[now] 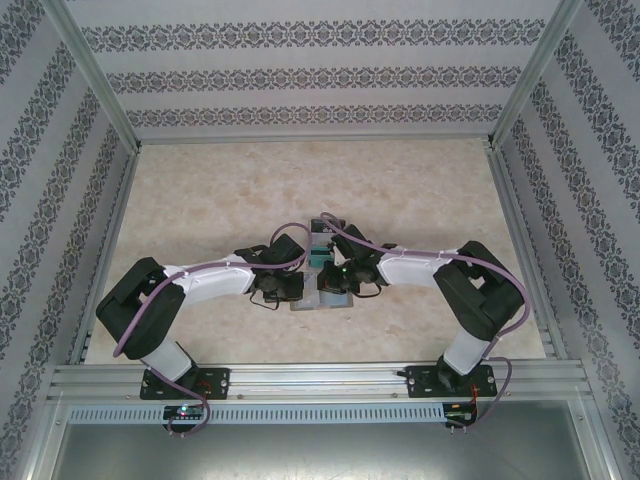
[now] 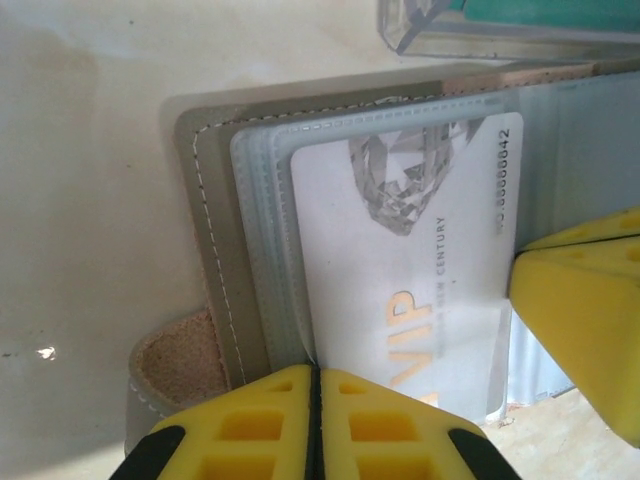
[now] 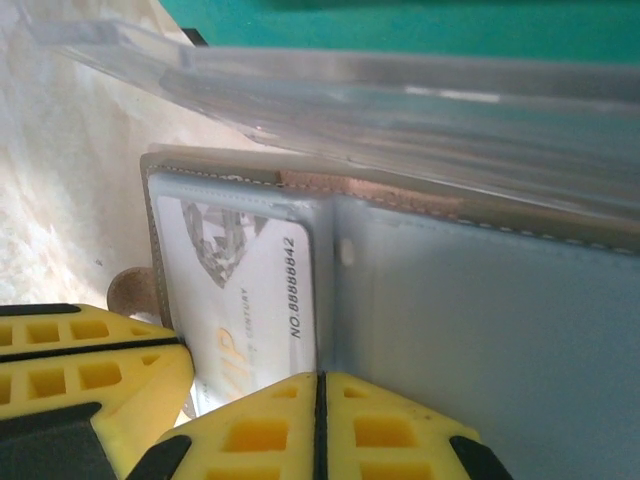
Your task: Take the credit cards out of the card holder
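Left end effector (image 2: 316,385): closed, yellow fingertips pressed together at the near edge of the card holder, right where the card's pocket ends. Judged a pinning or pinching hold; whether a pocket leaf is caught between the tips cannot be told.
Right end effector (image 3: 320,392): also closed, tips meeting at the near edge beside the centre fold. It probably steadies the wallet so that it does not slide while a card is worked out.
Tabletop (image 1: 200,190): pale and marbled, and it carries everything. The work sits near its middle, within reach of both arms.
Clear case (image 2: 480,35): a transparent container just beyond the holder's far edge. Teal shows through it, but what that teal is cannot be told.
Card holder (image 2: 215,200): lies open and flat between the two end effectors, grey-brown cover underneath and bluish pocket panels facing up, so the pockets are reachable from above.
Credit card (image 2: 400,300): a pale card with a diamond graphic and gold "VIP" lettering, tucked in the clear pocket of the half on the left arm's side. It is not yet out.
Left arm (image 1: 205,280): elbow swung outward, forearm reaching inward and forward, wrist tipped down over the holder.
Right arm (image 1: 420,268): mirrors it, elbow out and forearm angled in, so the two wrists nearly meet over the wallet.
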